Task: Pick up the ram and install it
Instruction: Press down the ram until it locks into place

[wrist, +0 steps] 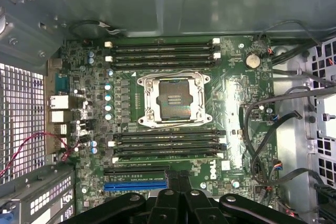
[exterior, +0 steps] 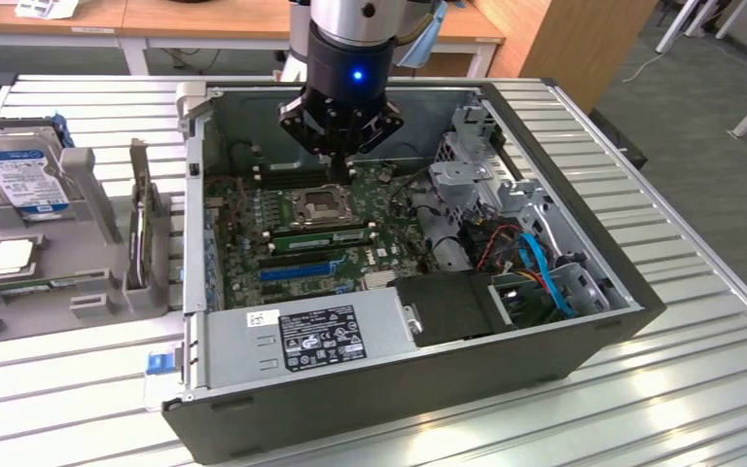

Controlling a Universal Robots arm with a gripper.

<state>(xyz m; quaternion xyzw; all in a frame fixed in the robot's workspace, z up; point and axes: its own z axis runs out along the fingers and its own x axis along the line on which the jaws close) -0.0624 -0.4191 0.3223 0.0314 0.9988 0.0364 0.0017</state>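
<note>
My gripper [exterior: 338, 175] hangs inside the open computer case [exterior: 582, 321], over the motherboard [exterior: 315, 229] just behind the CPU socket [exterior: 316, 204]. In the wrist view its black fingers [wrist: 169, 195] are pressed together with nothing between them, above the blue expansion slot [wrist: 135, 186]. A thin green stick, apparently the ram [exterior: 50, 284], lies at the front of the grey holder [exterior: 88, 185] at the exterior view's left, far from the gripper. Black memory slots [wrist: 163, 51] run on both sides of the socket [wrist: 173, 99]. I cannot tell whether a stick stands in the nearer bank [wrist: 168, 145].
The holder also carries a hard drive [exterior: 17, 173], a CPU chip [exterior: 8, 255] and a dark card on edge [exterior: 144, 229]. The case holds a power supply [exterior: 308, 336], a drive cage [exterior: 478, 170] and loose cables [exterior: 543, 272]. The case walls hem the gripper in.
</note>
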